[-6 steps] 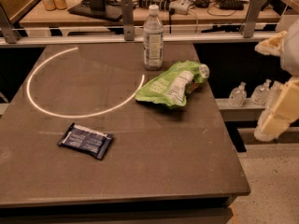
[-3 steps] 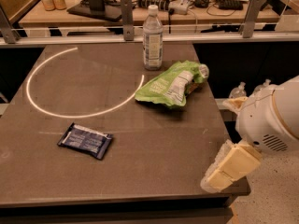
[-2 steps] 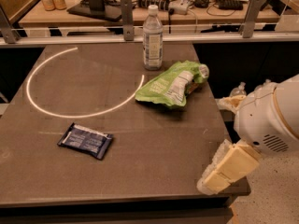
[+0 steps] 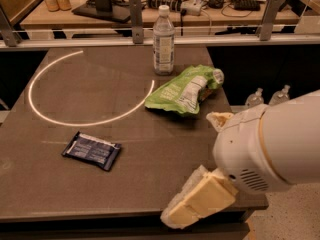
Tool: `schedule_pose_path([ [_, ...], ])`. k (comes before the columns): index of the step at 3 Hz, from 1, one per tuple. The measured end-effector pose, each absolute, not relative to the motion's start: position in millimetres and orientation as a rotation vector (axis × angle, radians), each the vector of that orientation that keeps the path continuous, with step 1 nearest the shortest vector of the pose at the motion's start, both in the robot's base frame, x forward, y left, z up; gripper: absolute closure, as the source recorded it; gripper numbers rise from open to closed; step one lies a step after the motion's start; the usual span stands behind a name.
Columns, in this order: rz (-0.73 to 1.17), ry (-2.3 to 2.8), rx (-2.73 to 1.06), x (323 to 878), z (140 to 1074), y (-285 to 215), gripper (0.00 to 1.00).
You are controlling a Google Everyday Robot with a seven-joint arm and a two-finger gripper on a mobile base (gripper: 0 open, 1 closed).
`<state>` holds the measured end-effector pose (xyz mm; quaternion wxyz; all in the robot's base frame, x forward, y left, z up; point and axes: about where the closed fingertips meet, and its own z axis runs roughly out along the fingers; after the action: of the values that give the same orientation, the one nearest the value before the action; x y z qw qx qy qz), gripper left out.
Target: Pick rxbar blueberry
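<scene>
The dark table [image 4: 60, 194] fills most of the view, with its things spread apart, probably so that each can be reached without knocking the others. The robot's white arm [image 4: 270, 144] comes in from the right and hangs over the table's near right corner. Its cream-coloured gripper [image 4: 192, 208] points down and to the left over the front edge and holds nothing. It is fully open. That low, slanted pose suggests an approach across the table, with the reach not yet made. The green chip bag [image 4: 185, 90] lies crumpled at the right rear, just behind the arm and close enough to be brushed if the arm swings wide. The water bottle [image 4: 163, 39] stands upright just beyond the bag, near the back edge and out of the likely path. The snack bar [image 4: 92, 150], dark blue with pale label stripes, lies flat and slightly askew on the near left of the table, just outside a bright arc of light [image 4: 37, 109] and well apart from the gripper, bag and bottle. Lying flat and alone, it would likely suit a pinch from above.
</scene>
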<state>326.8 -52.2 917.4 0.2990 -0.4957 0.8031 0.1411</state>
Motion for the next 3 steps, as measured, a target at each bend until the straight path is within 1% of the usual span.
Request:
schedule_pose_path([
  [1,0.397,2.110,-1.301,331.4,913.8,-9.0,0.00],
  [2,0.482,2.051,-1.345,352.7,898.0,49.0,0.00],
  [3,0.532,2.028,-1.364,365.6,882.7,79.8,0.00],
])
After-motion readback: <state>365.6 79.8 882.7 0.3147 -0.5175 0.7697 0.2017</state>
